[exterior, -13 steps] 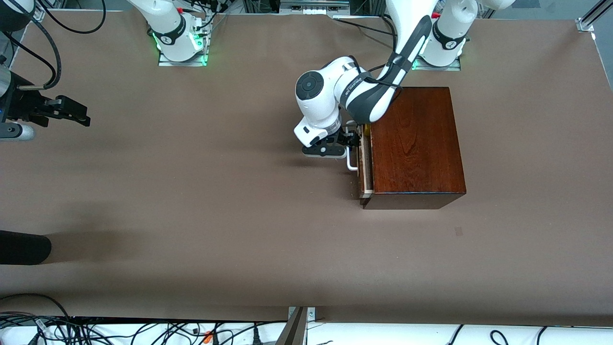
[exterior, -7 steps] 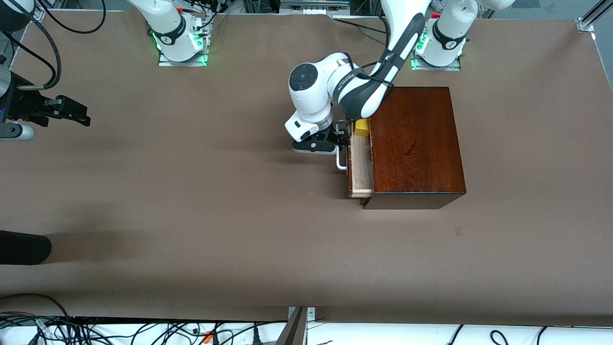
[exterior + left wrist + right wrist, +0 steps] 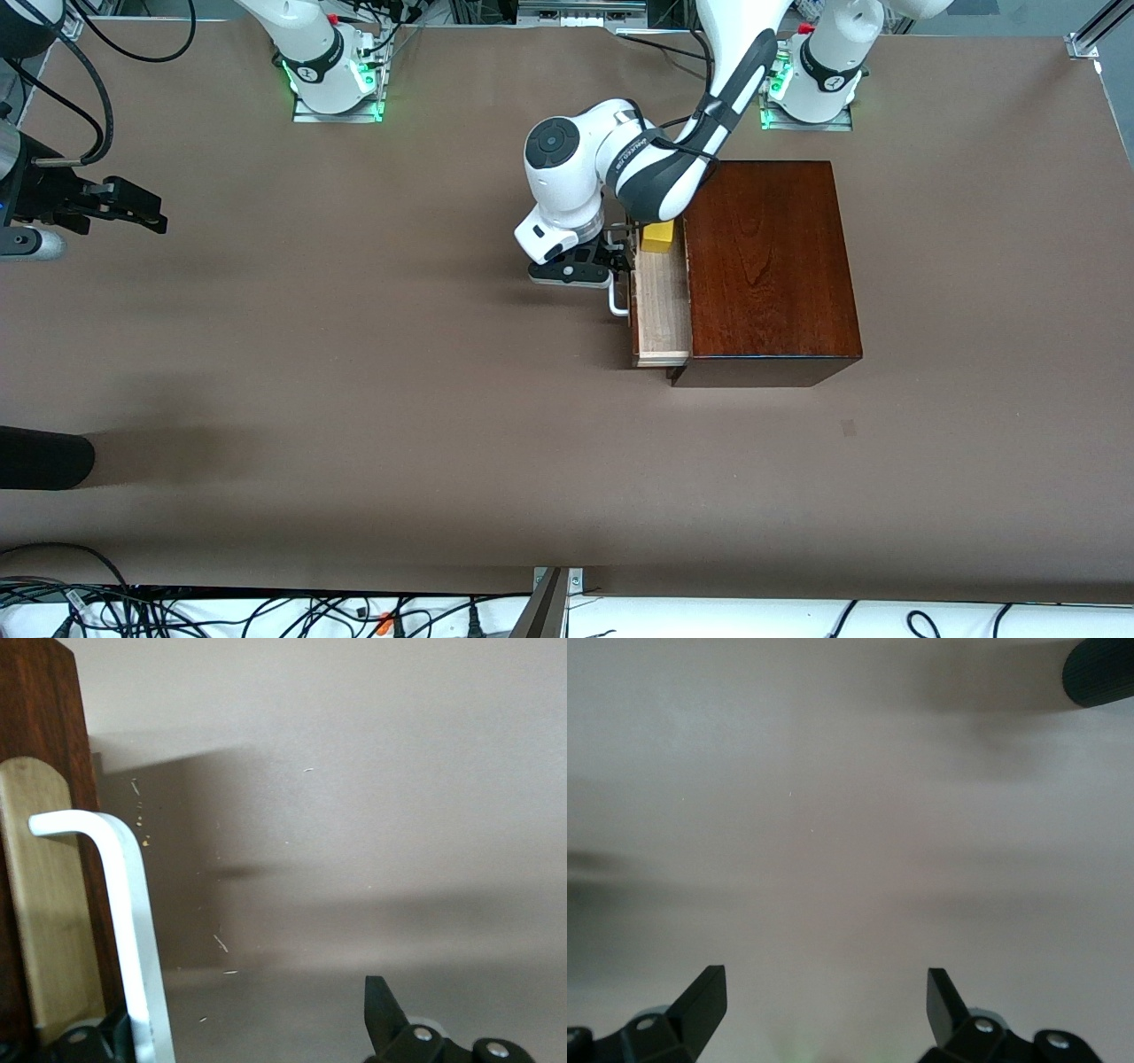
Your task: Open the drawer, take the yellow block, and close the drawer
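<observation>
The dark mahogany box (image 3: pixel 766 266) stands toward the left arm's end of the table. Its drawer (image 3: pixel 660 310) is pulled partway out, showing the pale wood tray. The yellow block (image 3: pixel 658 237) lies in the tray at the end farther from the front camera, partly under the left arm. My left gripper (image 3: pixel 611 259) is at the white bar handle (image 3: pixel 617 301). In the left wrist view this left gripper (image 3: pixel 244 1010) is open, with the handle (image 3: pixel 133 930) between the fingers against one of them. My right gripper (image 3: pixel 133 208) waits open over bare table, and the right wrist view shows nothing in that right gripper (image 3: pixel 824 992).
A dark rounded object (image 3: pixel 40 456) pokes in at the right arm's end of the table, nearer the front camera. Cables (image 3: pixel 221 611) run along the edge closest to that camera. Brown tabletop (image 3: pixel 399 354) stretches between the box and the right gripper.
The left gripper has moved toward the right arm's end with the handle, and the drawer has slid farther out. The yellow block has come into view. The right arm has stayed put.
</observation>
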Robot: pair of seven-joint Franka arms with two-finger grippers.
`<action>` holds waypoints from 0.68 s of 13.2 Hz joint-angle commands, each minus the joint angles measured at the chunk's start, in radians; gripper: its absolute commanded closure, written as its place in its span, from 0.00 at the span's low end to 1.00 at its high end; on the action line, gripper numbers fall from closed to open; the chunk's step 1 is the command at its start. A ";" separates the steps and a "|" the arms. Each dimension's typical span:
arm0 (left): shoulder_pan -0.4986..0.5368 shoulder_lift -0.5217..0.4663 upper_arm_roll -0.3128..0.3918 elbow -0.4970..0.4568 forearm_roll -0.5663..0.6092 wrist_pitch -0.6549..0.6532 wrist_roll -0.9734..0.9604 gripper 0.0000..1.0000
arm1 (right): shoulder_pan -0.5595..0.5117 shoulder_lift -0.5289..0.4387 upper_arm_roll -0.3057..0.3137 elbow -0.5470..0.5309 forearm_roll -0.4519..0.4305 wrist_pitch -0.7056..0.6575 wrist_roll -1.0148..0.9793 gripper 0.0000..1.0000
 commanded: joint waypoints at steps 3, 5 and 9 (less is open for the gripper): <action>-0.012 0.041 -0.002 0.052 -0.045 0.035 -0.004 0.00 | -0.014 -0.017 0.012 -0.014 0.006 -0.002 -0.015 0.00; -0.012 0.041 -0.002 0.055 -0.047 0.035 -0.004 0.00 | -0.014 -0.017 0.014 -0.014 0.006 -0.005 -0.016 0.00; -0.015 0.036 -0.002 0.060 -0.044 0.032 -0.002 0.00 | -0.012 -0.020 0.014 -0.014 0.006 -0.003 -0.016 0.00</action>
